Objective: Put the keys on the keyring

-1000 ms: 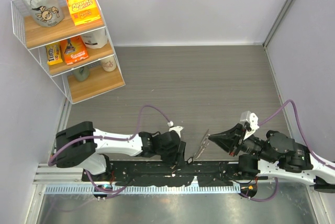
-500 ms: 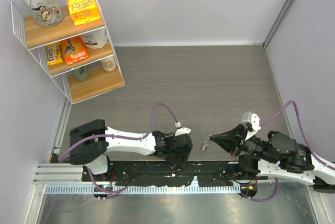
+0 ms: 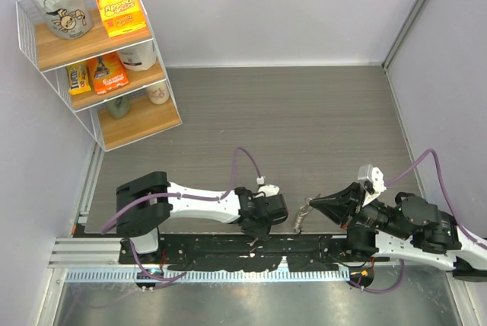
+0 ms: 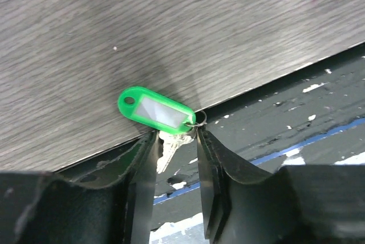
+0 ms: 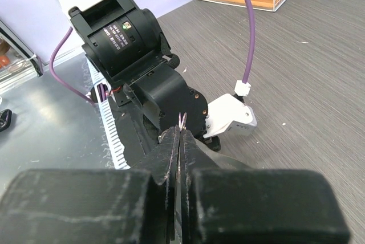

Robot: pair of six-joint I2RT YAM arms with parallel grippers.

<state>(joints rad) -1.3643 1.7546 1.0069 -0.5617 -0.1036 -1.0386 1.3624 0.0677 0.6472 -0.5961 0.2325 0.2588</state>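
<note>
Between the fingers of the left end effector [image 4: 175, 137], the green-headed key [image 4: 155, 109]; pinched in the right end effector [image 5: 181, 133], the keyring [image 3: 301, 218].

Only the left wrist view shows the key clearly. Its green head lies flat on the worktop [image 4: 228, 27] just ahead of the fingertips. Its silver blade points back into the gap between them, over the dark strip [image 4: 285, 118] along the edge. The fingers stand narrowly apart either side of the blade (whether they touch it, I cannot tell). From above, that end effector hides all but the tip of the key's blade. The top view shows the keyring as a short silvery strand trailing from the right end effector's tips, between the two end effectors. The right wrist view gives just a thin metal sliver rising from fully closed fingertips, with the left arm's black wrist [image 5: 142, 73] close beyond.
</note>
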